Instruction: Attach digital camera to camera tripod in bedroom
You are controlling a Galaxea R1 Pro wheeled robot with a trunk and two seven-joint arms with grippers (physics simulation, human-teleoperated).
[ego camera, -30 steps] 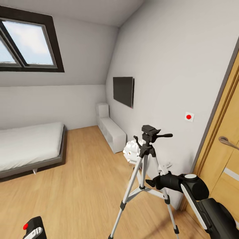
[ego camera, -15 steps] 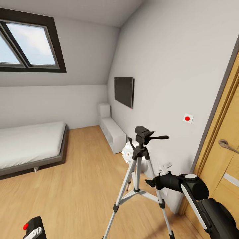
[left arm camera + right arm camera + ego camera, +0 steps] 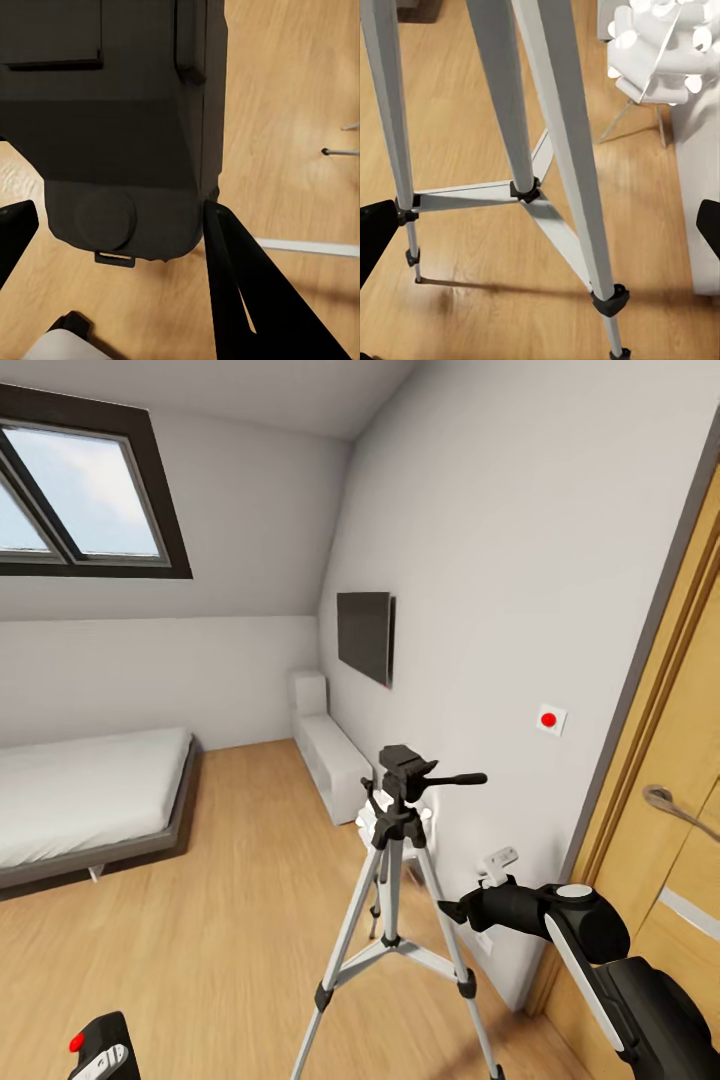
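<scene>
— Head view first: where does the camera tripod stand?

— Just right of the frame's centre and down into the lower half, upright on the light wood floor, close to the pale grey wall on the right. Its black head is bare on top, with the pan handle pointing right.

— And the digital camera?

— At the lower left corner of that frame, black, with its red button up. In the left wrist view the digital camera's dark body takes up the upper left, and the left gripper has a dark finger on each side of it, with a small gap between the left-hand finger and it.

— The right arm?

— The right arm comes in from the lower right corner, its forearm reaching left toward the tripod's legs. In the right wrist view the right gripper has its two black fingertips at opposite edges of the frame, far apart, with the silver legs and their centre brace between and beyond them.

— What lies around?

— A white ball-cluster lamp right behind the tripod, a low white shelf along the wall, a dark wall screen above it, a grey bed at left, a skylight at upper left, and a wooden door at the right edge.
</scene>
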